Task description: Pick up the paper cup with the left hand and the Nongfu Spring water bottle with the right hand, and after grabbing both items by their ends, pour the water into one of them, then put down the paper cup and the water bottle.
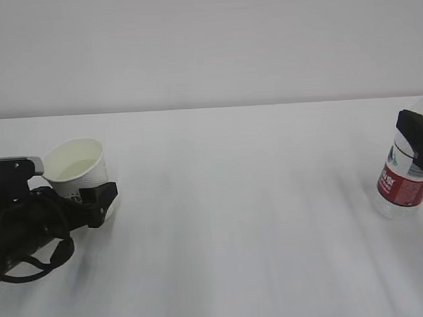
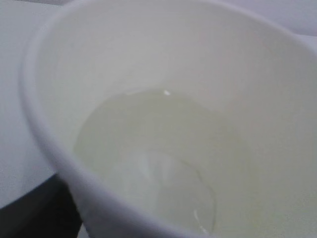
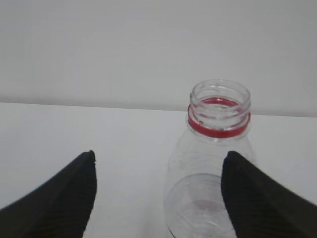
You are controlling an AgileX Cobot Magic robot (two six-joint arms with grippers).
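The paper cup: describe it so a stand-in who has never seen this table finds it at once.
Start at the white table and go to its left end, where the bulky black left hand lies. The paper cup stands right at that gripper's tip, with water in its bottom. It is short, white and opaque; the water bottle at the far right is tall, clear and red-labelled.

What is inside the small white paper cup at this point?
The small white paper cup holds a shallow pool of clear water over its cream bottom. The cup's base outside and anything beneath it are hidden.
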